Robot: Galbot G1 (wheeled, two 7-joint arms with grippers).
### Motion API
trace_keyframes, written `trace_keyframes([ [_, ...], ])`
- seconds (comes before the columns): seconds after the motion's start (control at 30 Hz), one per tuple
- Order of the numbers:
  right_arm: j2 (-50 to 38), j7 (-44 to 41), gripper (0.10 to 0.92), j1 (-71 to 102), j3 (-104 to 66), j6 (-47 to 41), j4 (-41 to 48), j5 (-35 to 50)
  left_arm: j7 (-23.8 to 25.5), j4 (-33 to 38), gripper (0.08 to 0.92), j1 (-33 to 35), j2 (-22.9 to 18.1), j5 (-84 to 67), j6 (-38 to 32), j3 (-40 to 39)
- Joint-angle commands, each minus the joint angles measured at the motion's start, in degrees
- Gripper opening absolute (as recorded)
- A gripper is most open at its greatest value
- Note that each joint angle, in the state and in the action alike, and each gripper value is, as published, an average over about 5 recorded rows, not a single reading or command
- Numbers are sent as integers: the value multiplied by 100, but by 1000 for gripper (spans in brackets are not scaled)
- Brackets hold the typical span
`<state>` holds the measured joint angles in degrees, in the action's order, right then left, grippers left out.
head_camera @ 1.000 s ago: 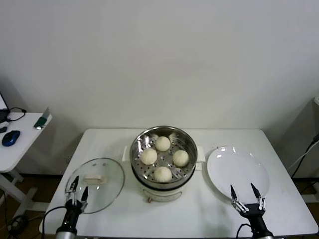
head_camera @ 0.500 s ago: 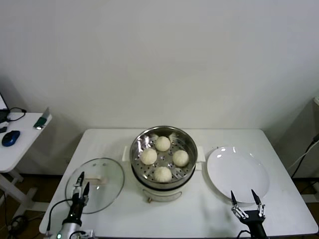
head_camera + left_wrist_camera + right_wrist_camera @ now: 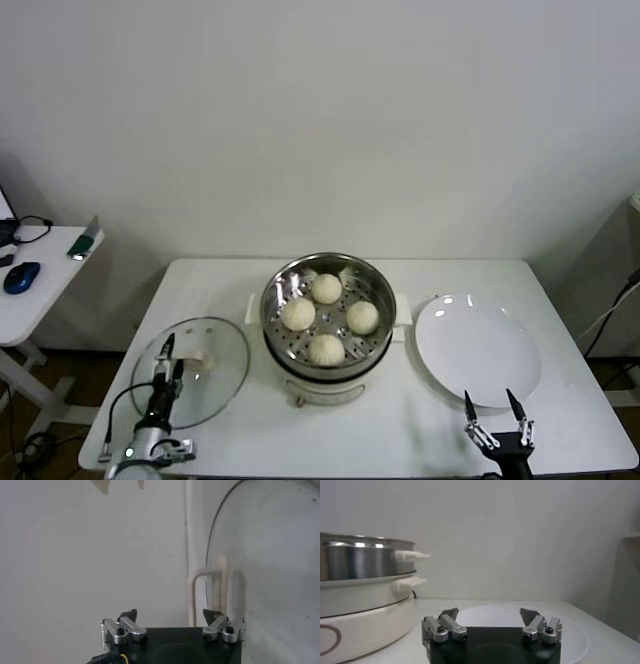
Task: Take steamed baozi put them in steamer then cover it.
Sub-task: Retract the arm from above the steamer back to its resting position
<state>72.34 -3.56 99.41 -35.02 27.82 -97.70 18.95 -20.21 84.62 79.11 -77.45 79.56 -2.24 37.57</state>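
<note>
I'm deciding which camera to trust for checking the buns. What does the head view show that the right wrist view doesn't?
Only the head view shows the four buns lying inside the steamer, the glass lid flat on the table to the steamer's left, and the left gripper over the lid. Only the right wrist view shows the steamer's outer wall and side handle from table height, atop its cream base. Both show the steamer, the white plate and the open right gripper at the plate's near edge.

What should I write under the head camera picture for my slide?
Four cream-white round baozi sit in the shiny steel steamer basket; the clear glass lid lies beside it.
</note>
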Motion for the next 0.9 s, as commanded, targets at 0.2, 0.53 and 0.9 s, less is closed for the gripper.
trace_keyframes([
  [0.2,81,14,823,68,-34,77,-32,-37,135,-355,802,-274,49,-64,40,-50],
  [0.53,128,20,823,65,-28,80,-44,-109,126,-398,532,-281,15,-60,35,-137],
  [0.9,160,35,823,67,-49,95,-63,-132,167,-77,203,-242,89,-376,69,-143],
])
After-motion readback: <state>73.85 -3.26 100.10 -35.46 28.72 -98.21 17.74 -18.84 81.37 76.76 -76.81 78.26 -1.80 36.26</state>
